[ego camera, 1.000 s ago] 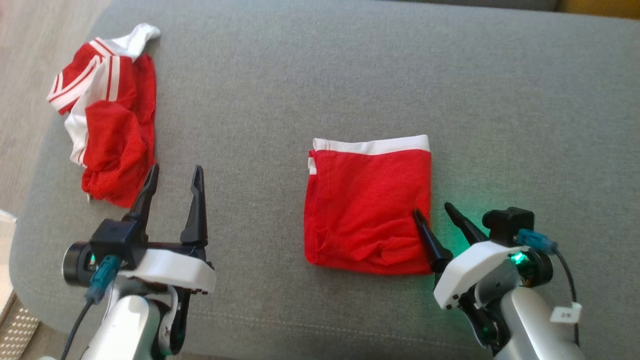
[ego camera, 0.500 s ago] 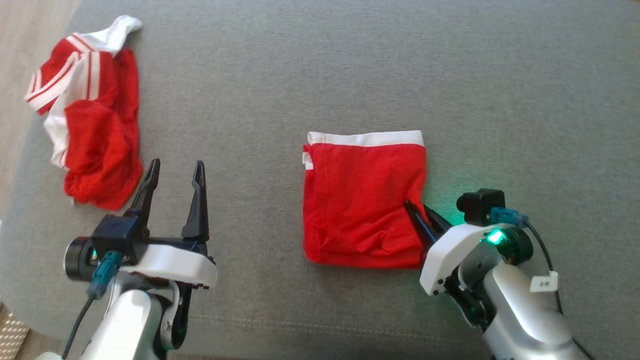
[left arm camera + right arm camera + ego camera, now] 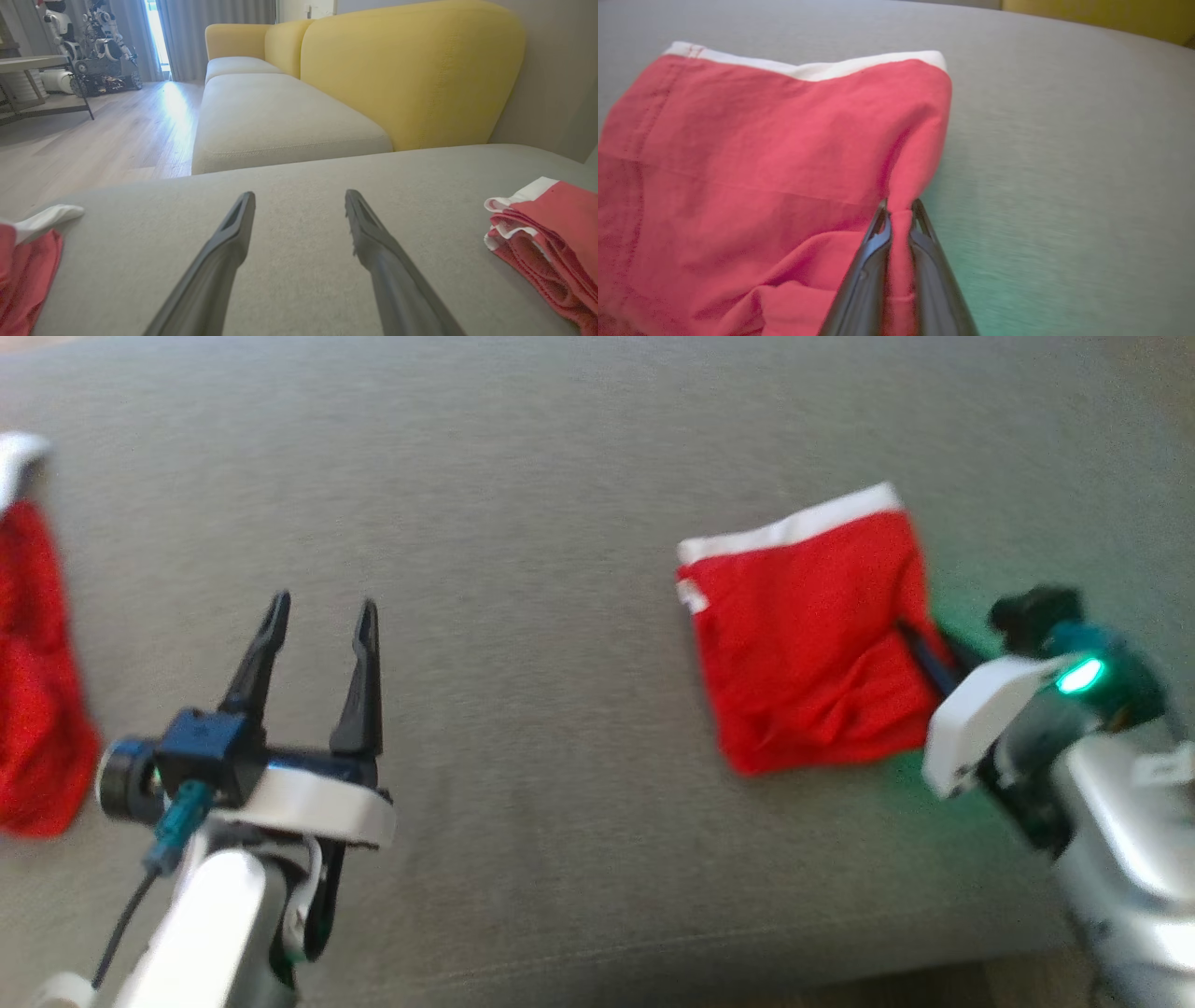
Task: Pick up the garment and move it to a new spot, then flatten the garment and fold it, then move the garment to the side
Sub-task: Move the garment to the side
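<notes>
On grey cushion (image 3: 523, 504): right gripper (image 3: 899, 210) clamped on right edge of folded red garment (image 3: 803, 625), fabric bunched there; left gripper (image 3: 320, 614) spread wide, empty, well left of it.

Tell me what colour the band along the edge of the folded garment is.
The band is white, the garment red; clearest in right wrist view.

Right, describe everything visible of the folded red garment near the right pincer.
The folded red fabric garment is a roughly square, layered bundle of thin cloth with a white band along its far edge. It lies mostly flat on the grey upholstered cushion, creased near its front. The right pincer is shut on a pinched ridge at its right edge, tenting the cloth there. Nothing else touches it.
</notes>
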